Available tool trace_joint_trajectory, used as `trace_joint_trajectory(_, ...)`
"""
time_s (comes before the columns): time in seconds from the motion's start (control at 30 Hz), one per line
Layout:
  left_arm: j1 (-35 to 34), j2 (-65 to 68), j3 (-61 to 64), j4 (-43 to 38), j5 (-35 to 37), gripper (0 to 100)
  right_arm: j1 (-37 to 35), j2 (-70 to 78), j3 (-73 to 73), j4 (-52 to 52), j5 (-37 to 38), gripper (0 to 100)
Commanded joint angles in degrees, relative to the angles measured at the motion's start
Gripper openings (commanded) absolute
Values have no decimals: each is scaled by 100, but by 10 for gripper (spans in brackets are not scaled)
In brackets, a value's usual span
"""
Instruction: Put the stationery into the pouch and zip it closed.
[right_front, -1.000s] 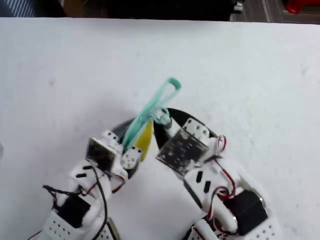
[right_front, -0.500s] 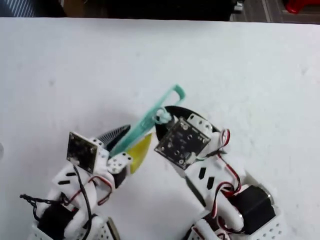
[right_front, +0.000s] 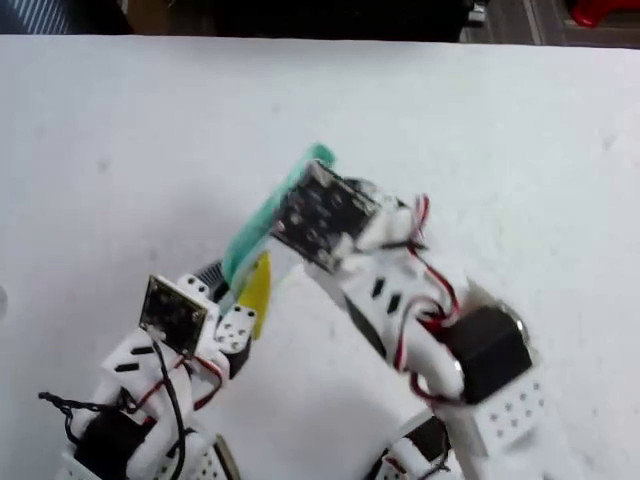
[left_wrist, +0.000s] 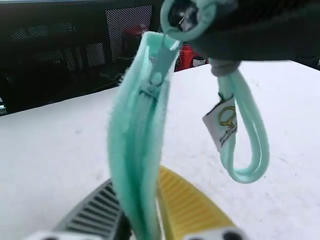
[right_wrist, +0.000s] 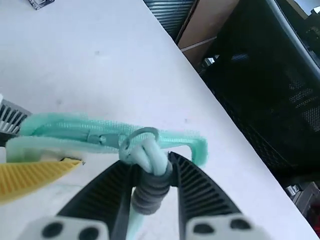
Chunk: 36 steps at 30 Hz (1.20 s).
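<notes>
Mint-green zippered fabric pouch (left_wrist: 137, 150) held edge-up off the white bench (right_front: 150, 130), near end pinched between the yellow and grey fingers of the left claw (left_wrist: 142, 215). At the pouch's end farthest from that claw, right claw (right_wrist: 150, 185) with black ribbed fingers pressed onto the grey-and-mint knotted pull cord (right_wrist: 150, 170), tied through the round zipper ring (right_wrist: 139, 136) just past its fingertips. Mint loop strap (left_wrist: 245, 145) with small white tag (left_wrist: 222, 122) dangling under the right claw, beside the pouch.
</notes>
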Motion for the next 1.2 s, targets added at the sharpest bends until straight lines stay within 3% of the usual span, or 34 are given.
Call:
trace_joint_trajectory(0.0,110,-101,-53,-229,-62,20,75,629,-1081,215,105,17)
trace_joint_trajectory(0.23,409,-101,132,-290,-97,22,884,1859,-1952,347,70,17)
trace_joint_trajectory(0.47,365,-101,202,-369,-97,22,1701,2132,-2101,233,70,17)
trace_joint_trajectory(0.73,259,-101,185,-369,-62,22,1921,2158,-2057,207,114,17)
trace_joint_trajectory(1.0,145,-101,176,-378,-70,22,2888,2862,-2101,-365,114,17)
trace_joint_trajectory(1.17,154,-101,176,-369,-79,22,3090,3055,-2092,-505,70,17)
